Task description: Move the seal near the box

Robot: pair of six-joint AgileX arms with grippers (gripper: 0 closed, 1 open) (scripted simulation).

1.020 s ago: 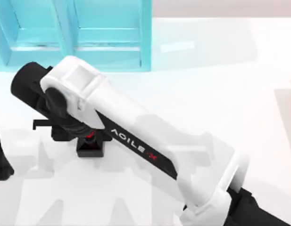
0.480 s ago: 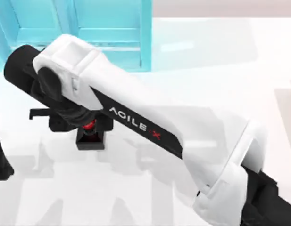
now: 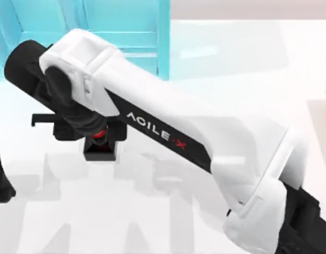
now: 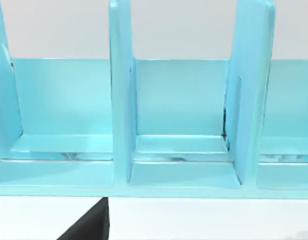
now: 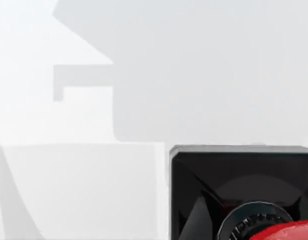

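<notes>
The seal [image 3: 101, 148], a glossy red round knob on a black square block, is held by the right gripper over the table's [image 3: 231, 79] left half, just in front of the light-blue box [image 3: 120, 32] with its upright dividers. The right gripper [image 3: 94, 132] hangs directly over the seal, its wrist covering most of the knob; just how the jaws hold the seal cannot be told from here. In the right wrist view the block [image 5: 241, 190] and a sliver of red knob [image 5: 288, 232] are cut off at the frame's edge, above bare white tabletop. The stamp looks small, rigid and light; the smooth knob could slip, so a hold low on its neck seems safest. The left arm [image 3: 0, 180] is parked at the table's left edge, its wrist camera facing the box's compartments [image 4: 178, 115]. The seal already appears near the box, though how close is hard to judge beneath the white arm [image 3: 168, 132].
</notes>
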